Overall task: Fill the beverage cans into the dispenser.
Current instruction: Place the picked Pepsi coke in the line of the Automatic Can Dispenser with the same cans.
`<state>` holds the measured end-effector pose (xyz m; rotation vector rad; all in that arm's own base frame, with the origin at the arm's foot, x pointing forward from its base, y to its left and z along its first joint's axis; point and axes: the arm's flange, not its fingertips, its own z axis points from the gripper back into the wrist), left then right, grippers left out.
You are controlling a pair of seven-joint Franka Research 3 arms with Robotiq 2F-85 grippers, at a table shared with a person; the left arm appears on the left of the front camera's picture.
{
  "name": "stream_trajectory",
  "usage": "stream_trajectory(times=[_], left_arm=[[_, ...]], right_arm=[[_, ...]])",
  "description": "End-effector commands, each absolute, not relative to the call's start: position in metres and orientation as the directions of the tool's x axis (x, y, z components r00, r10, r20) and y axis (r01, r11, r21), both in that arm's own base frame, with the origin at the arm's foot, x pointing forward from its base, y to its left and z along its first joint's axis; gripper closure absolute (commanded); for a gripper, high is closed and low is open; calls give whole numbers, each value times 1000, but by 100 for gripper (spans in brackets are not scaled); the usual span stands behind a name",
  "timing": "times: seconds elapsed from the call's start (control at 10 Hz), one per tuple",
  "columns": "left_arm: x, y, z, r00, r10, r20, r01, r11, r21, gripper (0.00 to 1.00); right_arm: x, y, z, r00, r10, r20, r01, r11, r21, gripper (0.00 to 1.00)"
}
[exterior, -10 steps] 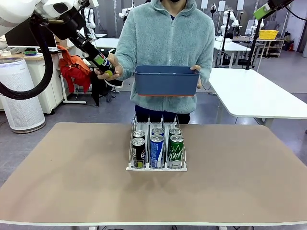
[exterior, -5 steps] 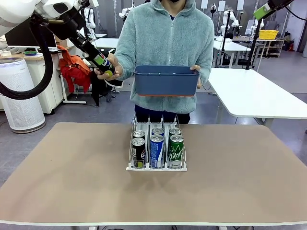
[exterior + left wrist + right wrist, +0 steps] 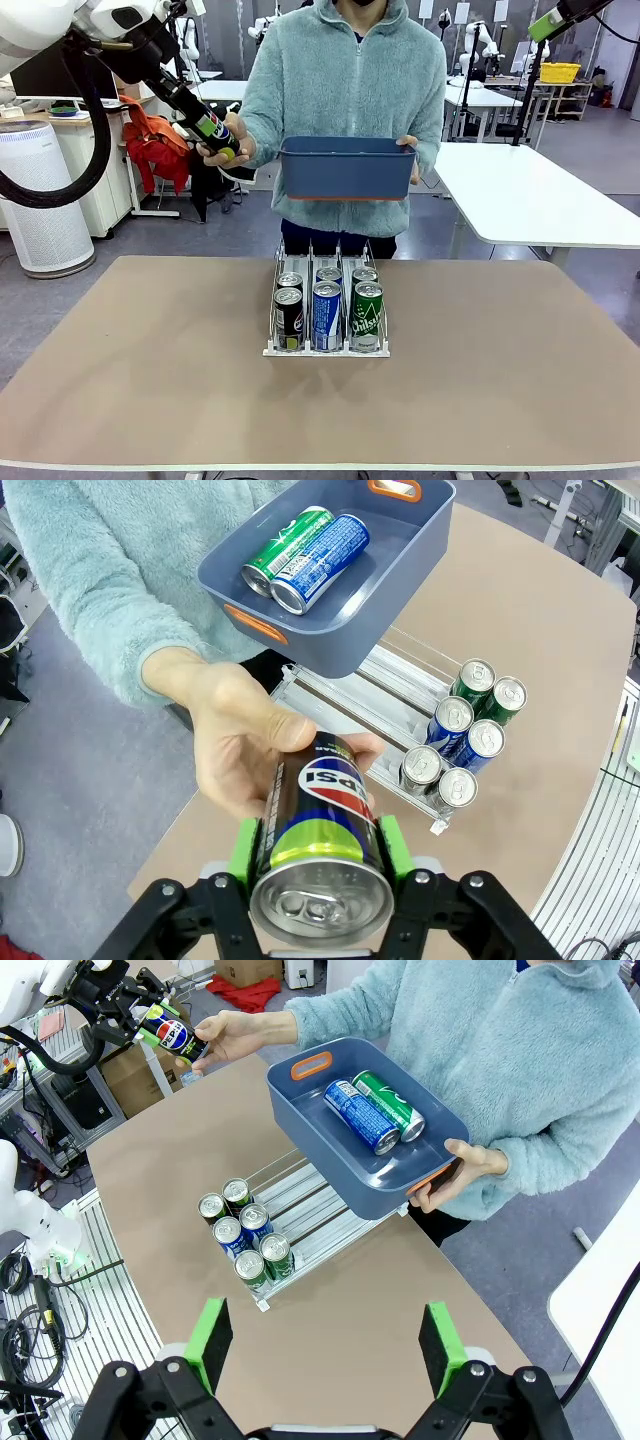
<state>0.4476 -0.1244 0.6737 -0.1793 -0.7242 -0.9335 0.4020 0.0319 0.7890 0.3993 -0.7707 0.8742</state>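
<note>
Over the worktop's (image 3: 150, 380) far edge, left end effector (image 3: 318, 852) grips a black can (image 3: 322, 790); next, the hand (image 3: 235, 740) ahead should let go, rack (image 3: 345, 695) waiting below.

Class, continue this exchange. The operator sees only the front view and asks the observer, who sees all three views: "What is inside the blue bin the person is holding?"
Observer: A green can and a blue can lie on their sides, side by side, in the bin.
Operator: How does the left end effector grip the black can?
Observer: Its green pads clamp the can just below the silver top.
Operator: And the right end effector?
Observer: Open, holding nothing, looking down on the table.
</note>
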Motion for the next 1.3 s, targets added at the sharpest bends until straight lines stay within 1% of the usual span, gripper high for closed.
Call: stream_trajectory(times=[0.0, 1.2], left_arm=[[448, -124, 672, 384, -661, 645, 783, 604, 153, 49], [448, -124, 672, 384, -661, 645, 783, 604, 153, 49]], right_arm=[[402, 33, 788, 405, 532, 743, -805, 593, 15, 0], [402, 33, 788, 405, 532, 743, -805, 593, 15, 0]])
